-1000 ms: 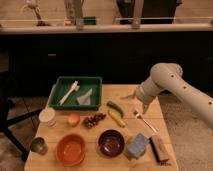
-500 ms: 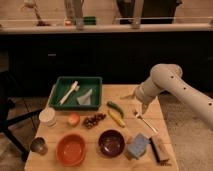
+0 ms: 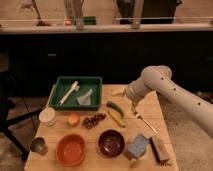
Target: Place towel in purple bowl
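Near edge, centre: purple bowl (image 3: 111, 142) is sitting empty, w/ orange bowl (image 3: 70, 149) just to its left. Mid-table, right of centre: gripper (image 3: 132, 104) is being held well above the table beside a green veg (image 3: 114, 106), fingers apart, nothing gripped. Far left: towel (image 3: 85, 96) is lying in the green tray (image 3: 75, 79), well apart from gripper & bowl. Judged: nothing done yet; reach, grasp, carry & drop are all left.

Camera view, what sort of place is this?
Likely a kitchen-style test area: wooden table set with an orange bowl, purple bowl, banana; counter behind. Gripper hangs near the fork.
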You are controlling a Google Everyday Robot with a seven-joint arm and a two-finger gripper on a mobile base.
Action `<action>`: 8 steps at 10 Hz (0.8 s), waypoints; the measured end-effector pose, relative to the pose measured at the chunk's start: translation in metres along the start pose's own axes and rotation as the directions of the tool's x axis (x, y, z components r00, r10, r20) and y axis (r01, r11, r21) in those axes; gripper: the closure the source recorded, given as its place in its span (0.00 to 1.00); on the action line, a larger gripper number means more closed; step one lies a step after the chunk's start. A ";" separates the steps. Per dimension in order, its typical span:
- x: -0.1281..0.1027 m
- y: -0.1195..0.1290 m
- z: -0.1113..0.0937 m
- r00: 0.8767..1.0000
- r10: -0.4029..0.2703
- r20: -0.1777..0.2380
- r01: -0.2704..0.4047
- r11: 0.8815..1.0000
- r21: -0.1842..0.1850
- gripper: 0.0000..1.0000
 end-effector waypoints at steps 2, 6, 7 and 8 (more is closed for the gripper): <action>0.002 -0.011 0.007 0.999 -0.032 -0.010 0.032 0.999 0.007 0.20; 0.005 -0.039 0.025 0.996 -0.088 -0.023 0.089 0.996 0.024 0.20; 0.006 -0.050 0.033 0.994 -0.107 -0.019 0.107 0.994 0.027 0.20; 0.008 -0.055 0.037 0.993 -0.115 -0.016 0.116 0.993 0.030 0.20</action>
